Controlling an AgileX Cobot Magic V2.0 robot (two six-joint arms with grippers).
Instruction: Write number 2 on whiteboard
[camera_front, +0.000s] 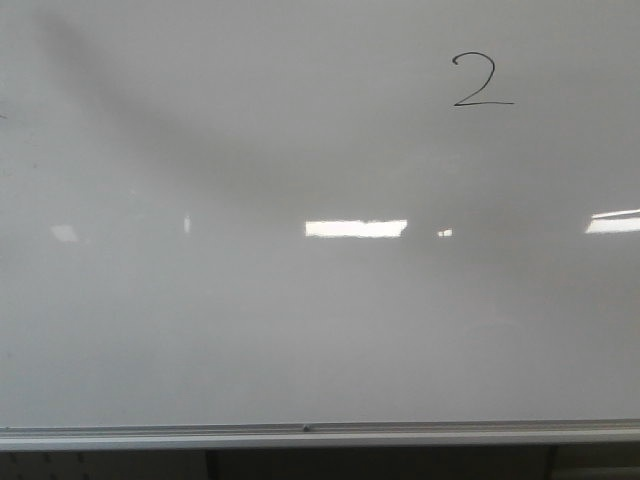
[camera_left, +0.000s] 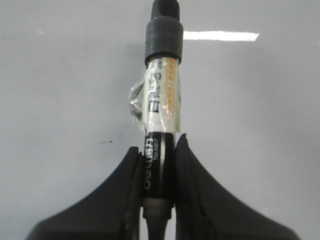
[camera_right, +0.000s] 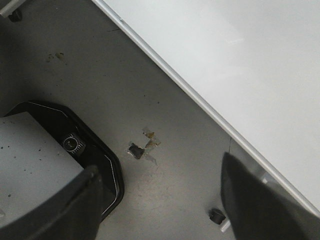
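Now the 2 (camera_front: 481, 81) sits drawn on the board (camera_front: 250, 330), up in its upper right part in the front view.

It is a thin black digit with a curled hook at the top and a flat base stroke, well above the bright light patches (camera_front: 356, 228) that glare across the board's middle, and far above the silver rail (camera_front: 320, 434) along the lower edge. My left gripper (camera_left: 159, 172) has its two black fingers (camera_left: 122, 195) pressed against a marker (camera_left: 161, 115), which stands between them with its black ribbed collar toward the board and a crumpled bit of clear tape on its white label. My right gripper (camera_right: 160, 200) has its fingers (camera_right: 75, 205) wide apart around nothing, over a grey floor (camera_right: 165, 110), beside a black-rimmed base (camera_right: 100, 145) and the board's edge.
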